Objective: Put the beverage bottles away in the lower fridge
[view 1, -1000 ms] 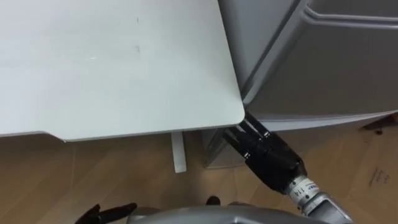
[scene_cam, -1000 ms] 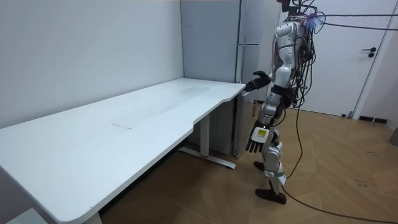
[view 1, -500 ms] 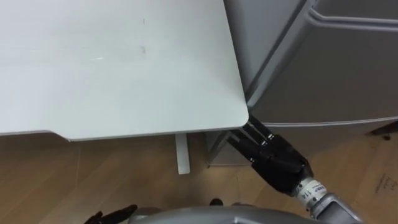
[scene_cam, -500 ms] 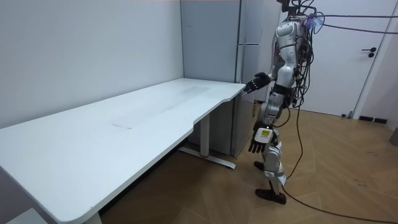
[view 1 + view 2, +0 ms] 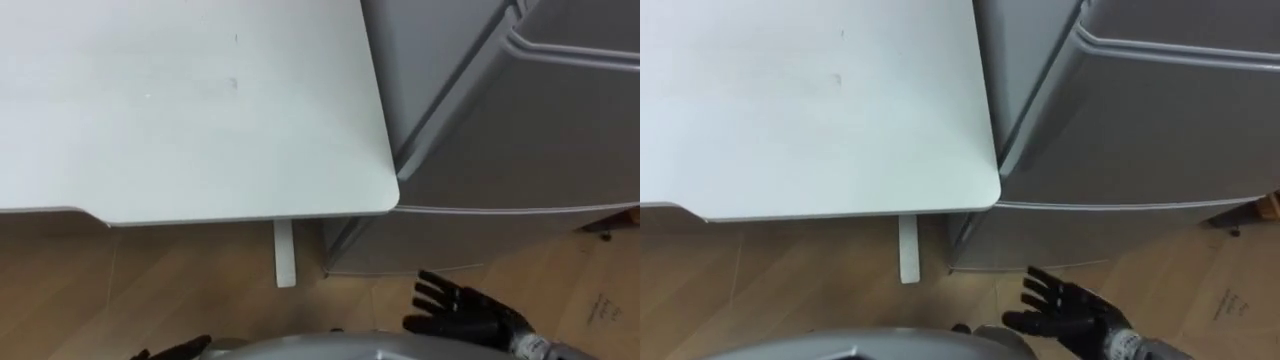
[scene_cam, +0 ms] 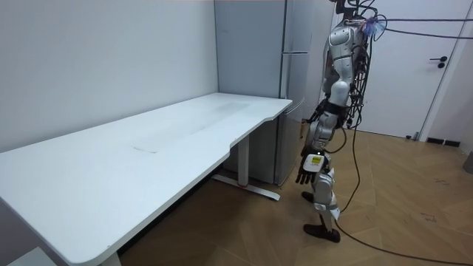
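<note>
Withdrawn from the gap at the desk's [image 5: 200,100] near right corner, the right hand [image 5: 470,318] hangs low over open floor [image 5: 180,290], fingers spread, before the upright closed fridge [image 5: 520,120] just beside that corner. Left hand [image 6: 305,167] hangs relaxed.

My right hand [image 5: 465,312] is matt black plastic, the tabletop [image 5: 200,110] smooth matt white, the fridge [image 5: 520,130] smooth grey with a soft sheen, the floor [image 5: 100,290] wood-grained.

white table [image 5: 180,110] on wooden floor [image 5: 150,285], door [image 6: 432,96] beyond
</note>
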Controlling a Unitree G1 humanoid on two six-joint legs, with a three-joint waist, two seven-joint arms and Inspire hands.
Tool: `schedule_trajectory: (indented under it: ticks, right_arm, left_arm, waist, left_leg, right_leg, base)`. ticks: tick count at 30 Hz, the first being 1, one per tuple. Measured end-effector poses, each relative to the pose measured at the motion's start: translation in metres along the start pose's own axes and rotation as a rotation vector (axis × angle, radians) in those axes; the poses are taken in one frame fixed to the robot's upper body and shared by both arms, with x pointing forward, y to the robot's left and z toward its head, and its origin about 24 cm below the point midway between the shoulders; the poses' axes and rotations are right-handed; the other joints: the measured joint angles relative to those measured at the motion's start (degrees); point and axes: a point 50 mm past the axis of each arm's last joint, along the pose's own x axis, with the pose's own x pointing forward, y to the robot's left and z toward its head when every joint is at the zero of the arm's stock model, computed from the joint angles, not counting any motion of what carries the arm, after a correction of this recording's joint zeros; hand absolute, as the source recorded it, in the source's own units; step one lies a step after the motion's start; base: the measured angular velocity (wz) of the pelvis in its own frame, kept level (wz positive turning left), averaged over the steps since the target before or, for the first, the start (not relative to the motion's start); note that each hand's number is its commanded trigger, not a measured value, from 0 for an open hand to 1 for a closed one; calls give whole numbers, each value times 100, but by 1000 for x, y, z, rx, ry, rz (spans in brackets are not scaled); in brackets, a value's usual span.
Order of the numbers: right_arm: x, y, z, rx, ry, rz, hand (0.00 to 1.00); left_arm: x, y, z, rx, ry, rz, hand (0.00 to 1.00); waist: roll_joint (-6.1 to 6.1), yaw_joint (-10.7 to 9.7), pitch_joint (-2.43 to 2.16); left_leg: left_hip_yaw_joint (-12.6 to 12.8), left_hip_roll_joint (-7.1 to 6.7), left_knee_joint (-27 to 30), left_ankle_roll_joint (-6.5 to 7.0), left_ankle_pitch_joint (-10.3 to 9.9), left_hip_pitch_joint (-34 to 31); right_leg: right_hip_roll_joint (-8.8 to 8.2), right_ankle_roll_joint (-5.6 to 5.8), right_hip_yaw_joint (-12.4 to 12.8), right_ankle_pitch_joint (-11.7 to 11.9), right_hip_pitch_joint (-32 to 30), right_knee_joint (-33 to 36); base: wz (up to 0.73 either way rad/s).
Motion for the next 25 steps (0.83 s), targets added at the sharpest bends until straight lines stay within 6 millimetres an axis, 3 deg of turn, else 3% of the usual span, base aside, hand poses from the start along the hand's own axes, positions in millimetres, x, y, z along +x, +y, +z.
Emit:
schedule_trajectory:
  ticks: [9, 14, 25]
  right_arm:
    - [21, -1, -6, -32, 61, -200, 0]
    - [29, 0, -8, -13, 79, -288, 0]
    - [38, 7, -24, 82, 123, -383, 0]
  left_arm:
    - [2, -6, 1, 6, 8, 23, 0]
    - [2, -11, -7, -2, 27, 41, 0]
    - [2, -13, -16, 37, 57, 62, 0]
  waist:
    - [128, 19, 51]
    - [329, 28, 49]
    - [342, 21, 50]
  left_leg:
    - [-21, 1, -3, 2, -3, 29]
    - [-53, 2, -33, 3, -2, 49]
    - [-217, 3, -96, 3, -2, 239]
  right_leg:
    - [11, 0, -25, 0, 48, -22]
    - [7, 15, -63, -10, 71, -33]
    - [36, 53, -86, -37, 403, -218]
  base:
    - [0]
    - [3]
    - [8]
